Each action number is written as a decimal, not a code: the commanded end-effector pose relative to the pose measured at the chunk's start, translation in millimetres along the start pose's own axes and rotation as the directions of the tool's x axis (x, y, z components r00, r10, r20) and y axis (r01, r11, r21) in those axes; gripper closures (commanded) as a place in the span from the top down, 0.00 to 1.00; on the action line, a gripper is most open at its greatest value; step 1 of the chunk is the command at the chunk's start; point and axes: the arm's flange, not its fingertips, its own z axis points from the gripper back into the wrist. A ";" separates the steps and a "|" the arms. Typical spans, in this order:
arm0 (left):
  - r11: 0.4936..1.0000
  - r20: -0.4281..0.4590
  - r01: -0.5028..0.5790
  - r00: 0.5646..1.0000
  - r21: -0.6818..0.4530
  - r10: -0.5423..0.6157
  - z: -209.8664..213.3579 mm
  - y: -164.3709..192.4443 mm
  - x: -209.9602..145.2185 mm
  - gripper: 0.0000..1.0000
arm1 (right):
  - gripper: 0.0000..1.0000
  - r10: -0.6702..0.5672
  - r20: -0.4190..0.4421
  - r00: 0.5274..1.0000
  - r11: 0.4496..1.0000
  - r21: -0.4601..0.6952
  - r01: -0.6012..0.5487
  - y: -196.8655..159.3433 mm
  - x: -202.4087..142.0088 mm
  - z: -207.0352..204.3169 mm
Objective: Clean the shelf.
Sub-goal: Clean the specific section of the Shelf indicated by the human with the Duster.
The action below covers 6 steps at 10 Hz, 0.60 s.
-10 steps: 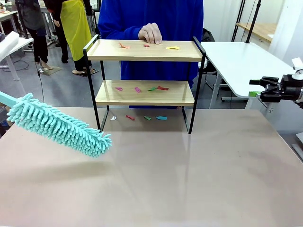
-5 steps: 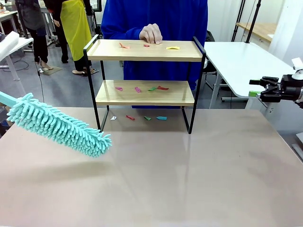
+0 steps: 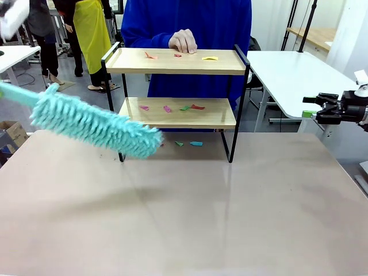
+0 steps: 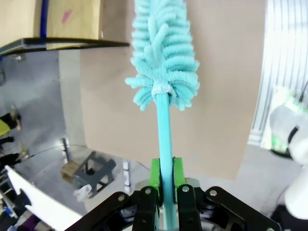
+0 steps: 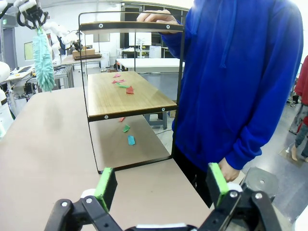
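The shelf stands at the far middle of the table, with small coloured paper scraps on its top board, more scraps on the lower board and on the table under it. My left gripper is shut on the thin handle of a turquoise fluffy duster. In the front view the duster head hangs tilted in front of the shelf's left legs, its tip by the lower board. My right gripper hovers open off the table's right edge, its fingers spread wide and holding nothing.
A person in a blue top stands behind the shelf with one hand on the top board's far edge. A white table stands at the back right. A cardboard box sits on the floor at the left.
The duster has swung up and to the right, from low over the table's left side to the shelf's left legs. The right arm has stayed still.
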 end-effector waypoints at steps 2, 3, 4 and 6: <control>0.989 0.184 -0.146 0.972 -0.028 0.149 54.4 -5.1 56.3 0.13 | 1.00 -0.015 -0.007 1.000 1.000 -0.001 0.015 0.4 4.7 -0.6; 0.987 0.236 -0.155 0.959 -0.035 0.159 70.4 -11.8 78.2 0.13 | 1.00 -0.015 -0.007 1.000 1.000 -0.001 0.015 0.4 4.7 -0.6; 0.973 0.259 -0.225 0.938 -0.051 0.231 82.6 -21.5 99.7 0.13 | 1.00 -0.015 -0.007 1.000 1.000 -0.001 0.015 0.4 4.7 -0.6; 0.919 0.331 -0.392 0.861 -0.051 0.385 100.7 -38.6 140.3 0.13 | 1.00 -0.015 -0.007 1.000 1.000 -0.001 0.015 0.4 4.7 -0.6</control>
